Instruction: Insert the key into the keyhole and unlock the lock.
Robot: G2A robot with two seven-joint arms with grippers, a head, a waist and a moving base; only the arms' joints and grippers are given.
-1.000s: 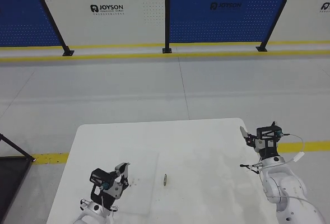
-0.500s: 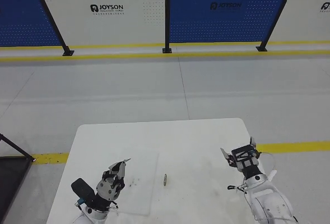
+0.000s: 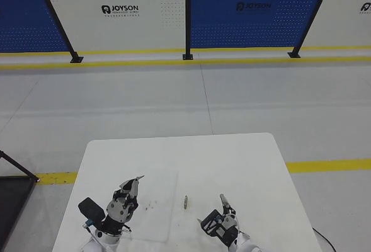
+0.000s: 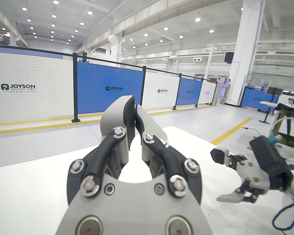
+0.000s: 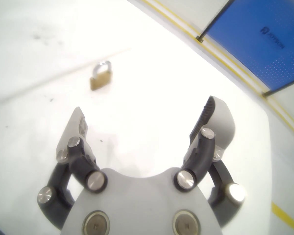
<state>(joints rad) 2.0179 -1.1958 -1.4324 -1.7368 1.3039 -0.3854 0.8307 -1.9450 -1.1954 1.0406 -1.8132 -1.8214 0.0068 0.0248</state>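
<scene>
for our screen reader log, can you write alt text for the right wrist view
A brass padlock sits on the white table, ahead of the right gripper, whose jaws stand open and empty. A blue barrier panel stands beyond.

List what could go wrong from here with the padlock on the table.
1. The padlock is small and seems to stand on a narrow edge on the smooth table; the open right pincer, if it closes off-centre, may topple or slide it instead of gripping it.
2. The left pincer is shut, and I cannot tell whether a key sits in it; a missing or skewed key would spoil insertion.
</scene>
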